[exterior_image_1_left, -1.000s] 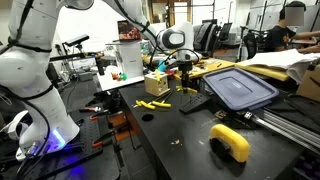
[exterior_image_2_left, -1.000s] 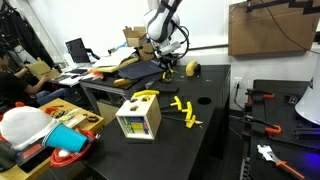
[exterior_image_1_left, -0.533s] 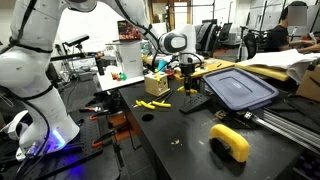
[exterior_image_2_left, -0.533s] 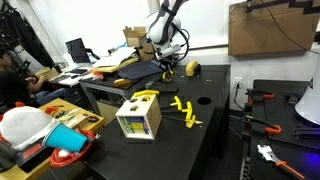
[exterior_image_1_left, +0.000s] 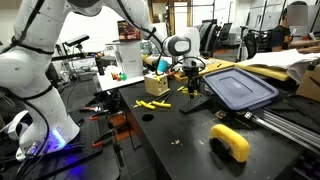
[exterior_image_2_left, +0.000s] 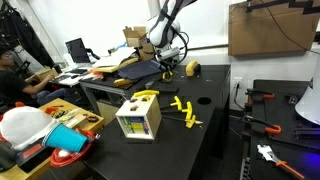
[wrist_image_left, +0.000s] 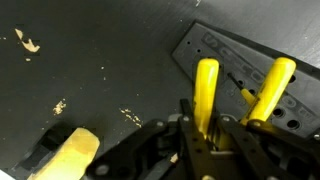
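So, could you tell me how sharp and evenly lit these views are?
In the wrist view the hand and the yellow handle it grips are soft, close up; in an exterior view violet light glares on the white robot base.

Arm (exterior_image_1_left: 35, 45) stretched forward, wrist vertical, gripper (exterior_image_1_left: 194, 82) pointing down, fingers (wrist_image_left: 187, 128) pinched close.

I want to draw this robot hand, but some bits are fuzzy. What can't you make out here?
- Gripper: too small in both exterior views to tell open from shut; in the wrist view it is dark and blurred.
- Yellow bars: wrist view, lower ends hidden behind the gripper, so a grip is unclear.
- Pale yellow piece: wrist view, cut off by the bottom edge.
- Small box: exterior view, front too small to read.
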